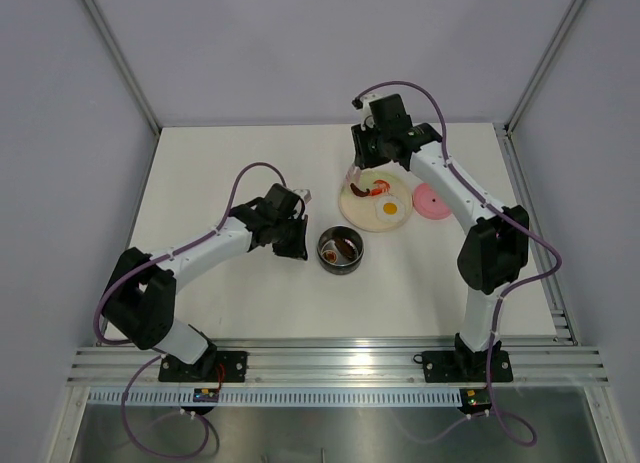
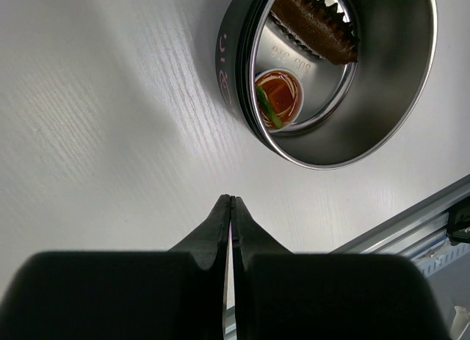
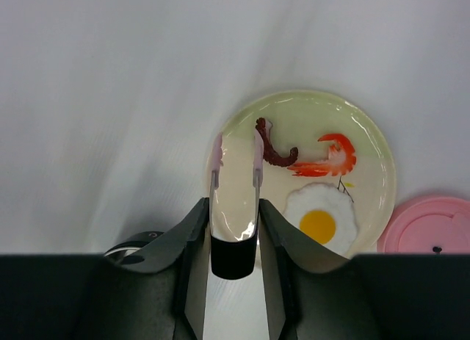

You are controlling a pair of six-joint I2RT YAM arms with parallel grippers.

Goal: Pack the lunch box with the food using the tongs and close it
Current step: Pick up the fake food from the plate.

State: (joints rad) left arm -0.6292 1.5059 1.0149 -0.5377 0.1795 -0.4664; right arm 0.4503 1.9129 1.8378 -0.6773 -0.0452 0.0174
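Note:
The steel lunch box (image 1: 341, 250) stands mid-table, with a brown ridged piece (image 2: 316, 24) and a small round brown-red piece (image 2: 277, 98) inside. My left gripper (image 2: 231, 200) is shut and empty, just left of the lunch box (image 2: 330, 134). The right gripper (image 3: 233, 208) is partly open around the pale pink tongs (image 3: 215, 171), holding them over the cream plate (image 3: 367, 127). The tongs' tips stand apart, the right one beside the dark red curved piece (image 3: 273, 150). A red shrimp (image 3: 332, 156) and the fried egg (image 3: 319, 219) also lie on the plate. The pink lid (image 3: 429, 226) lies to the plate's right.
The cream plate (image 1: 352, 208) sits behind and right of the lunch box, with the pink lid (image 1: 432, 200) flat on the table beside it. Aluminium frame rails (image 1: 340, 358) run along the table's near edge.

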